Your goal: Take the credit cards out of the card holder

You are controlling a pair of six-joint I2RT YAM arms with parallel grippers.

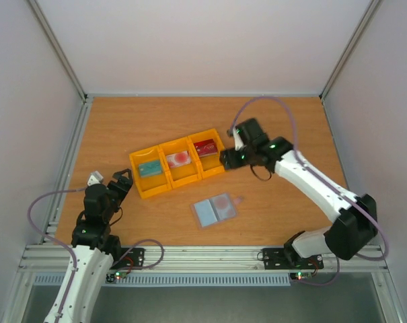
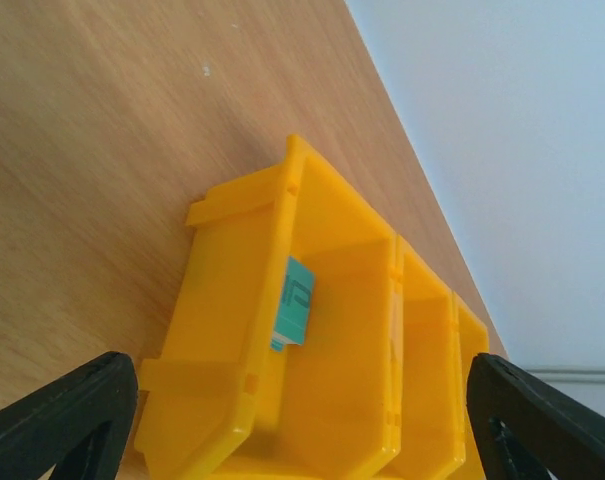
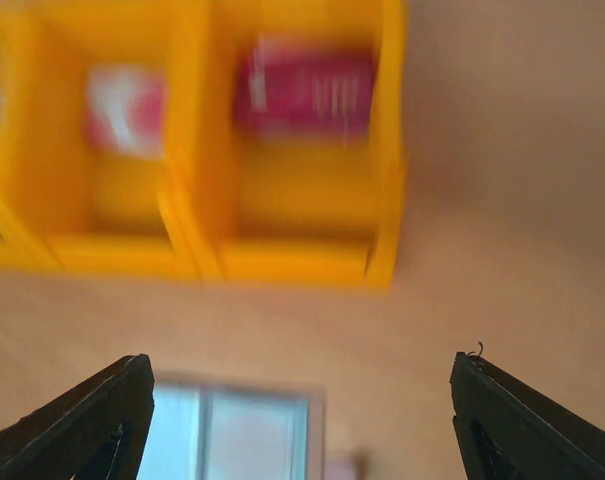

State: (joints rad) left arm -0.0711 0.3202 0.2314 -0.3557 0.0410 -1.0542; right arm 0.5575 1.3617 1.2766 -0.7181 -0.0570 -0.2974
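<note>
The credit cards, three small thin rectangular cards, lie one to each compartment of a yellow three-compartment plastic tray (image 1: 141, 183) set slantwise about the middle of the wooden worktop (image 1: 290, 121). The teal card (image 1: 148, 168) is in the left compartment, the whitish-pink card with a red blotch (image 1: 179, 159) in the middle one, and the dark red card (image 1: 205, 148) in the right one. One card per compartment suggests sorting by colour.

The card holder (image 1: 214, 210), a thin flat bifold wallet with a pale blue-grey inside, lies opened flat and face up between the tray and the near edge of the worktop, apart from the tray. Its right panel shows a pinkish patch. Whether that is a further card or a mark cannot be told.

The right gripper (image 3: 302, 365) hangs just off the tray's right end, jaws wide apart with nothing between them. Its own view is blurred. In my judgement this is a release posture beside the dark red card.

The left gripper (image 2: 302, 372) is near the worktop's near-left corner, facing the tray's left end, jaws likewise spread and empty. It appears to be moving.

On this evidence the removal looks complete, subject to the pinkish patch.
</note>
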